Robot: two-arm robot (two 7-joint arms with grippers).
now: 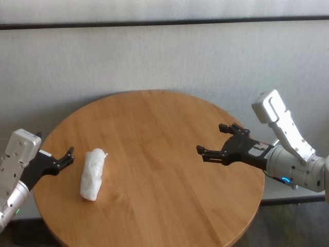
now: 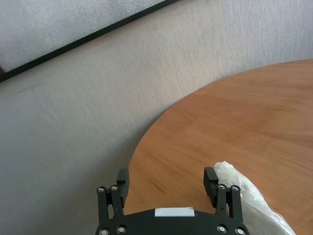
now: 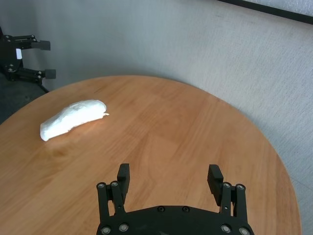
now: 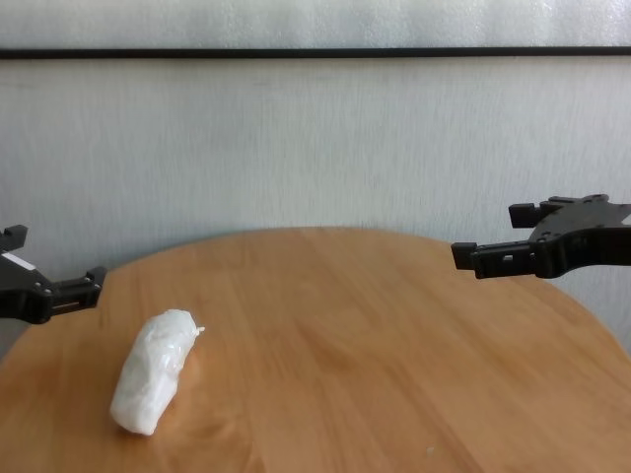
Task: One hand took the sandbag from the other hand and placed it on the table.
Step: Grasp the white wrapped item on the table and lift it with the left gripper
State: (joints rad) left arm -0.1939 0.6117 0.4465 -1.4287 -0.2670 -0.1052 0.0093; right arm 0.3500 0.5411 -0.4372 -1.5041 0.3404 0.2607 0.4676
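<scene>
The white lumpy sandbag (image 1: pixel 92 174) lies on the round wooden table (image 1: pixel 169 154), near its left edge, with nothing holding it. My left gripper (image 1: pixel 64 158) is open and empty just left of the sandbag, at the table's rim. In the left wrist view the left gripper (image 2: pixel 166 176) has the sandbag (image 2: pixel 254 200) beside one finger, apart from it. My right gripper (image 1: pixel 211 139) is open and empty above the right part of the table, far from the sandbag (image 3: pixel 73 117). The chest view shows the sandbag (image 4: pixel 153 370) between both open grippers.
A pale wall with a dark horizontal strip (image 1: pixel 164 23) stands behind the table. The table's far rim (image 1: pixel 154 92) lies close to the wall. Bare wood (image 4: pixel 375 355) lies between the sandbag and the right gripper.
</scene>
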